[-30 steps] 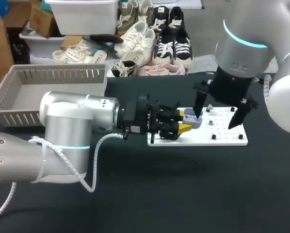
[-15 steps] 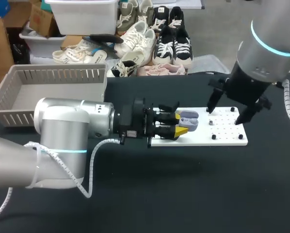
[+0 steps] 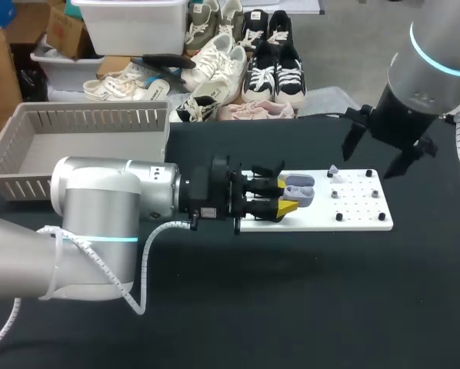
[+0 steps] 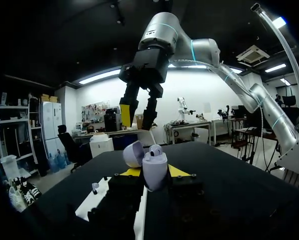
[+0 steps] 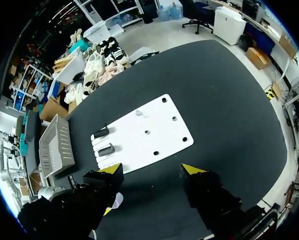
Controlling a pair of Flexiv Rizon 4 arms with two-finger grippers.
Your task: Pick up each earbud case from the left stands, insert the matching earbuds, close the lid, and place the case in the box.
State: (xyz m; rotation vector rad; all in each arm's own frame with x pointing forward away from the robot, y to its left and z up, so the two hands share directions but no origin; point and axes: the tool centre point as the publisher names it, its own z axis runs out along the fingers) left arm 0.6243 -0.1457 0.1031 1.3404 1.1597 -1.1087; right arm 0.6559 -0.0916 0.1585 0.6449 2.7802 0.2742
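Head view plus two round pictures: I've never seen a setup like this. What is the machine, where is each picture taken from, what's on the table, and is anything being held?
This is a robot with two arms working at a black table. The head view looks down from above and behind the robot. Each round picture comes from a camera on one arm's wrist, looking out along its fingers.

The left gripper is shut on a lilac earbud case. Its wrist view shows the lid open and what looks like a seated earbud inside.

The right gripper hangs open and empty above the white board, and its wrist view looks down on that board. A small loose earbud lies on the board among dark pegs.

A grey basket stands at the table's far left.
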